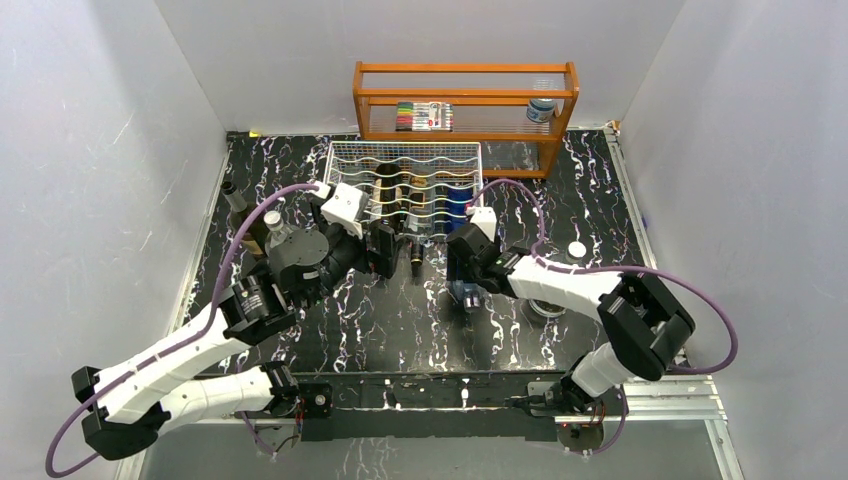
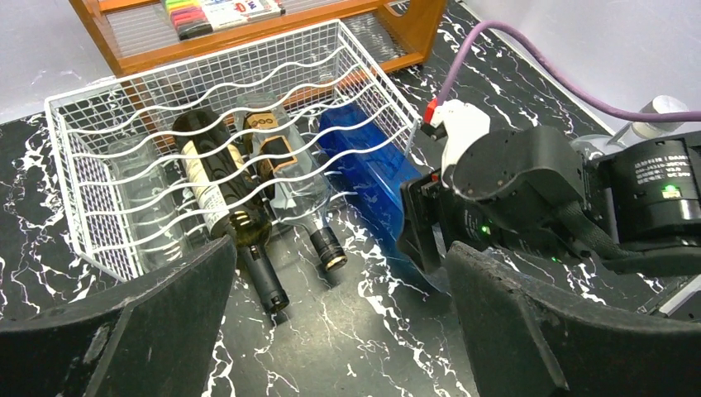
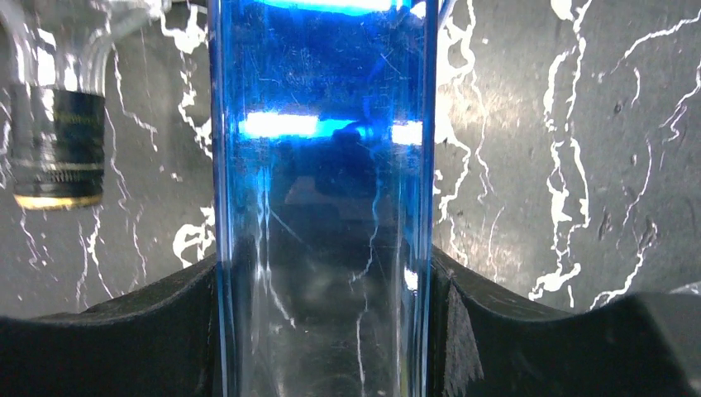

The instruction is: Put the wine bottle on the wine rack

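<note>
- Blue translucent glass bottle (image 2: 364, 178): it lies on its side at the right end of the white wire-grid wine rack (image 2: 107, 124). Its far part sits under the wavy wires and its near part projects over the black marbled table (image 2: 347, 356). Placement is judged partial, not finished.
- Right gripper (image 3: 322, 285): it is clamped on the blue bottle with one finger against each flank. Gripping across the width probably keeps the bottle in line with its cradle for a push inward.
- Left gripper (image 1: 383, 250): its jaws are spread and hold nothing. It hangs before the middle of the rack, probably kept out of the other arm's way.
- Neighbouring bottles: a dark glass bottle with a pale label (image 2: 219, 198) and a clear glass bottle (image 2: 289, 194) lie in the adjoining cradles. Their necks point towards the arms.
- Right wrist view: it shows finger contact at close range, but not the rack.
- Left wrist view: it shows how far the blue bottle has gone into the rack, and the neighbouring bottles.
- Top view: it adds the orange wooden shelf (image 1: 465, 135) behind the rack. It also shows another dark bottle (image 1: 237, 208) near the left edge of the table.
</note>
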You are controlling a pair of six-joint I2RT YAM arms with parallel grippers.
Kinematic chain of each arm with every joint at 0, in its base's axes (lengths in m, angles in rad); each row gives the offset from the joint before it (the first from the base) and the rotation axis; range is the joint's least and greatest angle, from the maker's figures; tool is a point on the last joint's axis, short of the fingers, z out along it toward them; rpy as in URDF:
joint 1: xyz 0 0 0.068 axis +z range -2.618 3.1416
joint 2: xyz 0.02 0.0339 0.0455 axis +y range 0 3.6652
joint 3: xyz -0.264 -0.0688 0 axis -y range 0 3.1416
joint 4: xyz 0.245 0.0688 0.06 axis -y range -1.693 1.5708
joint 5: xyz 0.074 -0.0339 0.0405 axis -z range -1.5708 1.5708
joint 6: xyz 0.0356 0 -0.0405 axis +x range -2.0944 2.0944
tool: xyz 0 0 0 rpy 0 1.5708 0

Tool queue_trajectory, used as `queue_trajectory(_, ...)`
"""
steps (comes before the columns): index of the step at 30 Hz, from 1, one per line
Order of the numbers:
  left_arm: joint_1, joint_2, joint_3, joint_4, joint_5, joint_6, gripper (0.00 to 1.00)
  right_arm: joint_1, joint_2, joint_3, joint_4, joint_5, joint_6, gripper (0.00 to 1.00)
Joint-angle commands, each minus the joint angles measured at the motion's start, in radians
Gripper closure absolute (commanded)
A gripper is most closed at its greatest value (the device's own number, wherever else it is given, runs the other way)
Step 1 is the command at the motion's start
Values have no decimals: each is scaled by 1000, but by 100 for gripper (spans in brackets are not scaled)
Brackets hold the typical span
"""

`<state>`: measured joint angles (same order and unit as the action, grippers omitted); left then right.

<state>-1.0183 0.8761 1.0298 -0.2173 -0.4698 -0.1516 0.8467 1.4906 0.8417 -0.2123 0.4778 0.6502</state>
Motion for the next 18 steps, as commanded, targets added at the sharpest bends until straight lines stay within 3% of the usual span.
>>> queue_trajectory(1,3,-37,7,-10,5,-10,2,-41,-10,97,266,97,-13,100)
queue_trajectory(18,3,-58,4,-40,3,-4,2,-136,127,172,369,14,-67,100)
